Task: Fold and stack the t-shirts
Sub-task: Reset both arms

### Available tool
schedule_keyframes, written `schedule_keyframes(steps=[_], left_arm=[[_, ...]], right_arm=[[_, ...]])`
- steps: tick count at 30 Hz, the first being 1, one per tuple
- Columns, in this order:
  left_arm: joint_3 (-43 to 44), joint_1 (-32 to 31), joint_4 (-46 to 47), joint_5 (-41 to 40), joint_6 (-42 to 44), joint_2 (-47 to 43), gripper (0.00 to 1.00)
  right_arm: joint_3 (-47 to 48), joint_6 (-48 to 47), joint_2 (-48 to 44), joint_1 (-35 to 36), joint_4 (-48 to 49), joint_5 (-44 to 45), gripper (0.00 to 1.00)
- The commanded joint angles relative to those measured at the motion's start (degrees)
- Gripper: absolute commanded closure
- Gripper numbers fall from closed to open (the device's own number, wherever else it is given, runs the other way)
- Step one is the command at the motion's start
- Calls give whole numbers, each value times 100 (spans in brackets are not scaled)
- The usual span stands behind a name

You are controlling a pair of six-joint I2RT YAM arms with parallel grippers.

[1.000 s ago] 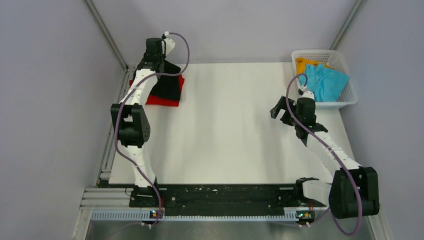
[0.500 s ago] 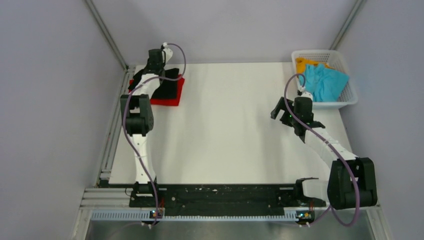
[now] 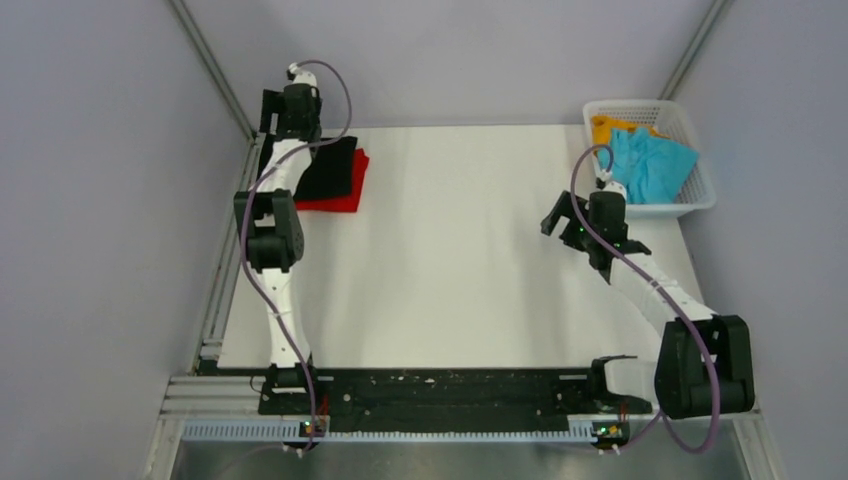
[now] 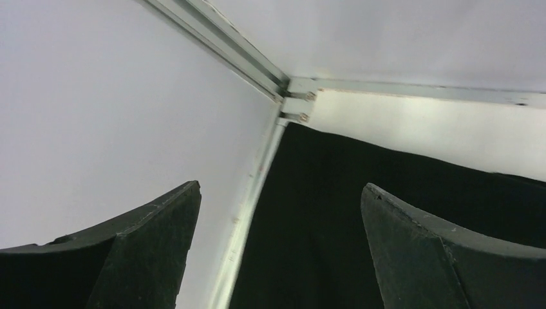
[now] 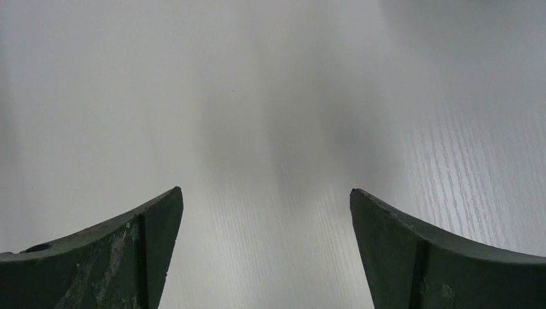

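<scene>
Broadly, the white table (image 3: 460, 260) carries the work at its two far corners. At the far left the black t-shirt (image 3: 335, 168) lies folded on the red t-shirt (image 3: 345, 203), whose edge shows along the near and right sides. At the far right the basket (image 3: 702, 196) holds the cyan garment (image 3: 650, 165), lying inside its rim, and the orange garment (image 3: 604, 128) behind it. The stack looks most at risk. The left gripper (image 4: 280, 188) hangs spread and empty over the black cloth's back edge by the corner rail, and a low withdrawal could snag the top layer and pull the fold open. The right gripper (image 5: 264, 191), also wide apart and holding nothing, sits over bare table near the basket. A careless reach could hook the mesh or lift both garments together.
</scene>
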Motion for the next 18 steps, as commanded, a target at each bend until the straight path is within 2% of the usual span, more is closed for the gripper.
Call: schedule_keyframes(steps=[1, 4, 6, 11, 13, 15, 18], left_arm=[[144, -55, -806, 570, -1870, -906, 1], [-288, -373, -1003, 1281, -2776, -1561, 1], [-895, -510, -953, 2008, -3347, -2172, 1], [-3286, -797, -138, 4159, -4822, -3804, 1], [-4416, -1021, 246, 4299, -5248, -4480, 1], [-5536, -1363, 530, 4335, -5266, -5236, 1], [-6863, -2019, 426, 3510, -5090, -6362, 1]], right_arm=[[240, 273, -388, -29, -151, -101, 1], [178, 377, -704, -31, -364, -120, 1], [59, 386, -984, -30, -494, -105, 1], [-365, 242, -1622, -30, -657, -125, 1], [-539, 169, -1871, -26, -694, -297, 1], [-729, 88, -2142, -25, -726, -103, 1], [-850, 111, -2415, -29, -957, 297, 1]])
